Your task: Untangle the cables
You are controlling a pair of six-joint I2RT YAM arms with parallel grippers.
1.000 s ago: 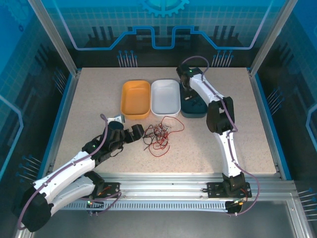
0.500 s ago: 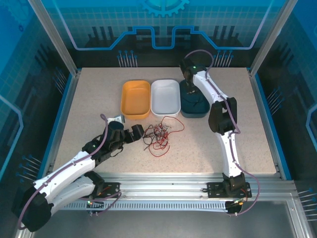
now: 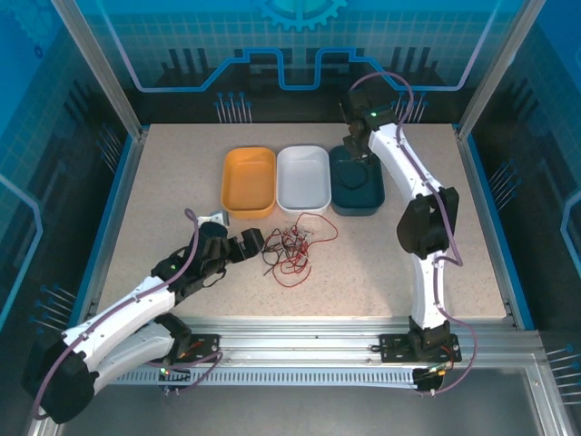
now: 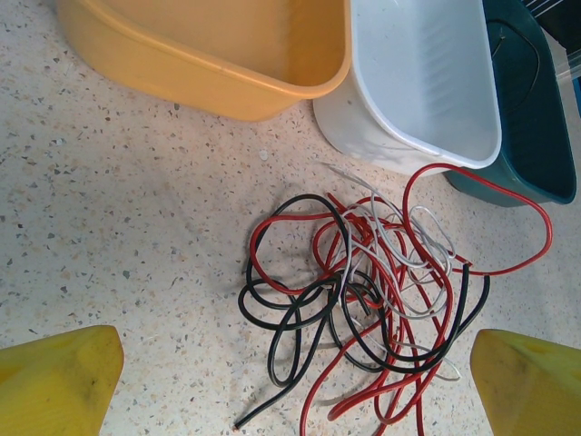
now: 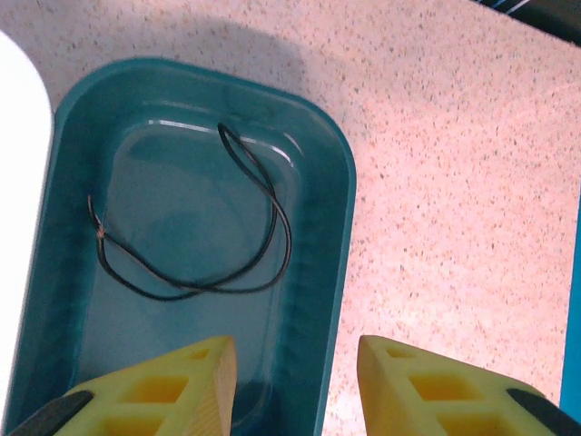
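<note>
In the top view, we see the left gripper (image 3: 252, 243) held above the speckled stone-look table (image 3: 172, 191). It is just beside the cables (image 3: 290, 250), a small knot of red, black and pale strands. The knot lies in front of three oblong tubs set side by side: an orange bin (image 3: 248, 182), a white bin (image 3: 303, 177) and a teal bin (image 3: 357, 191). The right gripper (image 3: 357, 156) hangs over the teal bin. In the left wrist view, the blunt yellow fingers (image 4: 59, 377) sit spread wide apart with nothing between them. The thin, round, smooth-jacketed wires cross in many loops just ahead. We judge that pinching the dense middle would catch several strands at once and drag or tighten the whole knot. A single wire this slim could also slip from the pads. In the right wrist view, the jaws stand apart and empty above the glossy, round-cornered teal bin. One black cable (image 5: 191, 241) lies in a loose curl on its floor. We judge a careless dip here could snag it back out.
</note>
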